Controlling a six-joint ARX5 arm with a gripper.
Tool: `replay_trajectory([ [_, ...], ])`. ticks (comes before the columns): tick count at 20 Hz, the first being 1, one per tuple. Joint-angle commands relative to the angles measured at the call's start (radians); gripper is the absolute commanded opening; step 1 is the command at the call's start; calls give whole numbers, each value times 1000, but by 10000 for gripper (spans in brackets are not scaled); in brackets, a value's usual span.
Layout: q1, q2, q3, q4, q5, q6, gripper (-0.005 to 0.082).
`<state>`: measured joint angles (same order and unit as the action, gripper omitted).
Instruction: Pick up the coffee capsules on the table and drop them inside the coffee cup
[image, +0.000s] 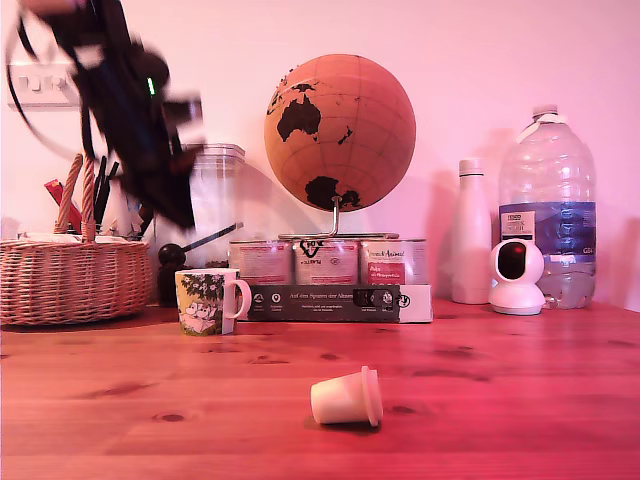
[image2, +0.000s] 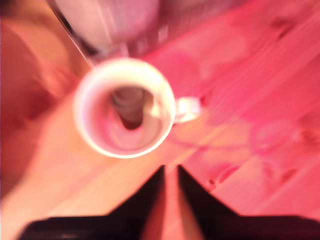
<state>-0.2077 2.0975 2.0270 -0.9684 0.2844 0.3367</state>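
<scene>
In the exterior view the arm is a dark blur high at the view's left, above the wicker basket (image: 70, 275) and well above the table (image: 520, 390). Its pincer (image: 178, 205) is smeared by motion, so whether it is wide or narrow cannot be told here. The coffee cup (image: 205, 300) stands upright toward the back of the table, handle toward the view's right, just in front of a row of tins (image: 325, 262) and beside a flat dark box (image: 335, 302). One cream-white capsule (image: 347, 398) lies on its side near the front edge, well apart from the cup; its long axis runs across the view, flanged rim toward the view's right. That capsule lies forward of and far below the pincer, toward the view's right.

In the wrist view, also blurred, the cup (image2: 97, 137) is seen from straight above, with a dark capsule-like shape (image2: 131, 107) resting inside. The pincer (image2: 170, 200) shows as two dark fingers with a narrow strip of table between them and nothing held. The next move probably calls for a swing away from the cup toward the front edge, meeting the fallen capsule across its tapered sides.
</scene>
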Motion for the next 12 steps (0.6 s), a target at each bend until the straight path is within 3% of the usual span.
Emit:
replay_trajectory([
  [1,0,-47,8,-6,3,9,-24],
  [6,0,-144,-18,-15,4,8,-24],
  [12,0,-313,-277,137,27,-17,-24],
])
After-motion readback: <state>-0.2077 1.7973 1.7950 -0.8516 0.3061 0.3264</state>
